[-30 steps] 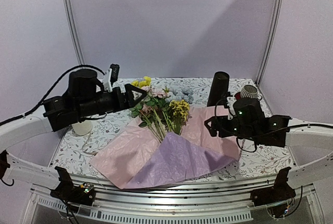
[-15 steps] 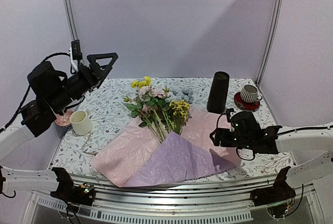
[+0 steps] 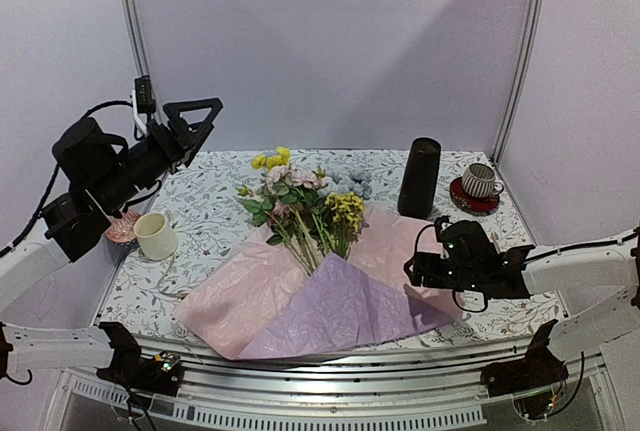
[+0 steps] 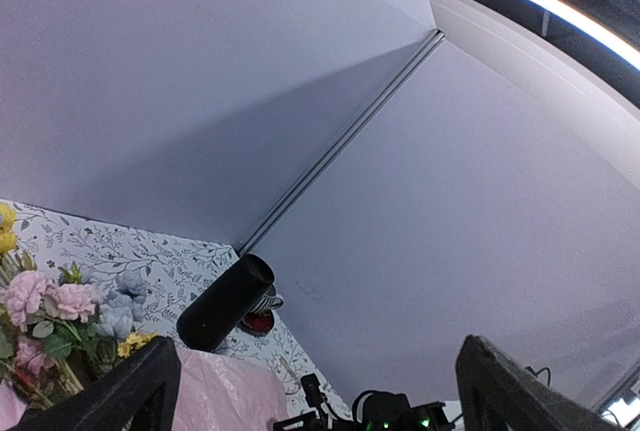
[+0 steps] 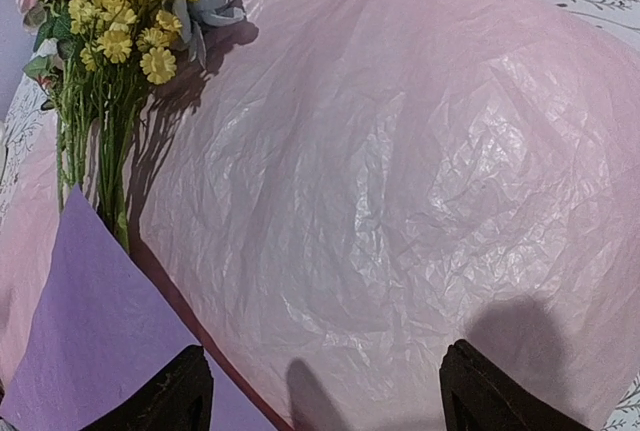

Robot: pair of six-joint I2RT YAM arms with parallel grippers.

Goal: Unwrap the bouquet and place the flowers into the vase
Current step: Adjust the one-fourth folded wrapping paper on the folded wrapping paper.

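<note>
Overhead alone shows the cream cup [image 3: 155,235] left of the flowers [image 3: 300,201]

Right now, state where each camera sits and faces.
Top: above and behind the robot, looking down at flowers, pink paper and vase; left gripper and right gripper show.
Left wrist: high on the left, aimed at the far walls, vase low in view; its open fingers at the bottom corners.
Right wrist: low, facing down onto the paper; its fingers at the bottom edge.
All three share the flowers.
</note>
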